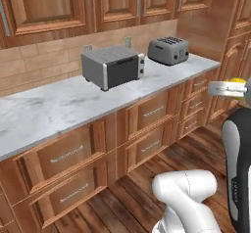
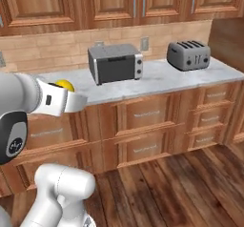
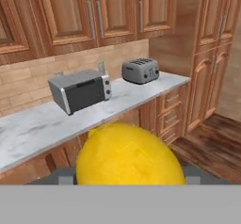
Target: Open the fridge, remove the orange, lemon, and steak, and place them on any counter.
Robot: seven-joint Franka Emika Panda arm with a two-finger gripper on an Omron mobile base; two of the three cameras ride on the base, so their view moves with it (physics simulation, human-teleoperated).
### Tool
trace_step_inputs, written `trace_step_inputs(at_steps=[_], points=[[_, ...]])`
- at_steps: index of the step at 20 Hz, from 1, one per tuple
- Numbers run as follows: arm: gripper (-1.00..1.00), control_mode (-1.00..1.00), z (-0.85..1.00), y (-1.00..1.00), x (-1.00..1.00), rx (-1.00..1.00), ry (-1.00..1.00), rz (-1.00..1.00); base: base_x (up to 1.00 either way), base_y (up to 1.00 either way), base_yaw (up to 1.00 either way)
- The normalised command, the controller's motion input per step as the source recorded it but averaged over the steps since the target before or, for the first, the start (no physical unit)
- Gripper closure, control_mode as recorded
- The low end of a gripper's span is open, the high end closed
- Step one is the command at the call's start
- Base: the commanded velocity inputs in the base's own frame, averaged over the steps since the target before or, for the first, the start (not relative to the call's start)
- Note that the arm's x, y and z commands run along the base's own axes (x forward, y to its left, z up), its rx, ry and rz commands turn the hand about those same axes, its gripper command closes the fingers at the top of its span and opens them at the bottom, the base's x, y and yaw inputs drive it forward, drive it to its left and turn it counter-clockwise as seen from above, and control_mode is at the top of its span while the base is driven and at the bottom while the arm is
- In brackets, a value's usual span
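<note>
The gripper (image 2: 71,95) is closed around the lemon (image 3: 129,155), carrying it in the air in front of the bench (image 1: 63,107), above the wooden floor (image 2: 181,183) and not touching the marble. From the hand view the yellow fruit sits right at the fingers, hiding them, so how firmly it is pinched is hard to judge. On the bench stand a grey toaster oven (image 1: 112,66) near the middle and a four-slot toaster (image 1: 169,50) toward the far end, well apart. The stretch of marble nearer the arm is bare. Brown drawers (image 2: 143,114) run below, wooden wall cabinets (image 1: 122,4) above, with a tiled backsplash (image 2: 57,49) behind.
</note>
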Motion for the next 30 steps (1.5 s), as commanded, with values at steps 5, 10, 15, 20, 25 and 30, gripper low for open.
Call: trace_step_inputs(at_steps=[5, 10, 15, 20, 25, 30], points=[[1.00, 1.00, 0.00, 0.00, 0.00, 0.00, 0.00, 0.00, 0.78, 0.48, 0.53], [1.00, 1.00, 0.00, 0.00, 0.00, 0.00, 0.00, 0.00, 0.94, 0.37, 0.49], [1.00, 1.00, 0.00, 0.00, 0.00, 0.00, 0.00, 0.00, 1.00, 0.26, 0.36], [1.00, -1.00, -0.07, 0.02, 0.04, 0.00, 0.02, 0.05, 0.68, 0.17, 0.23], [1.00, -1.00, -0.81, 0.02, -0.05, -0.02, 0.17, 0.18, 0.00, 0.00, 0.00], [1.00, -1.00, -1.00, 0.00, 0.18, -0.02, 0.28, 0.06, 0.00, 0.00, 0.00]])
